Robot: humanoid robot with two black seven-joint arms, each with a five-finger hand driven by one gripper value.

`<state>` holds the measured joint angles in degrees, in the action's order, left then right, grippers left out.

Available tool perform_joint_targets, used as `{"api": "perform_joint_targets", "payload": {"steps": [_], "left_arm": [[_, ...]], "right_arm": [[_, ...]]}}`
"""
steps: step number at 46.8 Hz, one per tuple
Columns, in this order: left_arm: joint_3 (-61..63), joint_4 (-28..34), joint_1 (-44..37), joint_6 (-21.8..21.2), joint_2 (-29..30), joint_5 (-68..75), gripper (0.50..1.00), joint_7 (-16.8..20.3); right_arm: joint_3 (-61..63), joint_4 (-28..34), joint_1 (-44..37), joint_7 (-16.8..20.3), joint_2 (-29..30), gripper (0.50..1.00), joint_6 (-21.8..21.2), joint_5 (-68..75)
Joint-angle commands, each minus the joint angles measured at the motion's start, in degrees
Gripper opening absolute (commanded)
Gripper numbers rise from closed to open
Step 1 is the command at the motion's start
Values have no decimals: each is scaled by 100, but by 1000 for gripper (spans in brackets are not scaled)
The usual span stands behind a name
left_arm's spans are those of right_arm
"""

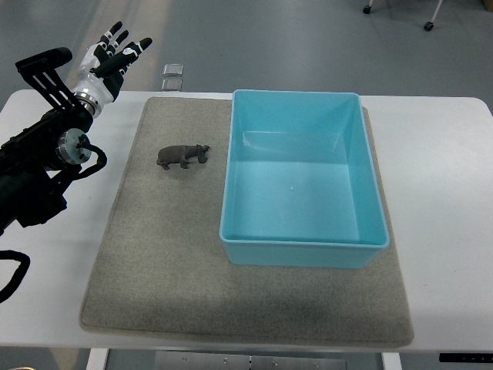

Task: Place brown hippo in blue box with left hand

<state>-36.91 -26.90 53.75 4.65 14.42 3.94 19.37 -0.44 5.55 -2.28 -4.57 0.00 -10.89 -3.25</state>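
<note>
left black-and-white robot hand [112, 52] hovered at ten o'clock, fingers spread, holding nothing. small brown toy hippo [182, 156] stood on the grey felt mat [154, 262], just left of the empty light-blue plastic box [304, 245]. everything remained: reach, grasp, drop.
</note>
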Motion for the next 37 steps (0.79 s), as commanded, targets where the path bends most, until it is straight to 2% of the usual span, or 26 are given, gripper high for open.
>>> {"api": "perform_joint_targets", "payload": {"steps": [1, 37], "left_arm": [[0, 0, 4, 0, 0, -7, 996, 5], [-9, 0, 4, 18, 0, -7, 996, 14]], "right_arm": [[0, -1, 0, 0, 0, 936, -1, 0], [0, -1, 0, 0, 0, 936, -1, 0]]}}
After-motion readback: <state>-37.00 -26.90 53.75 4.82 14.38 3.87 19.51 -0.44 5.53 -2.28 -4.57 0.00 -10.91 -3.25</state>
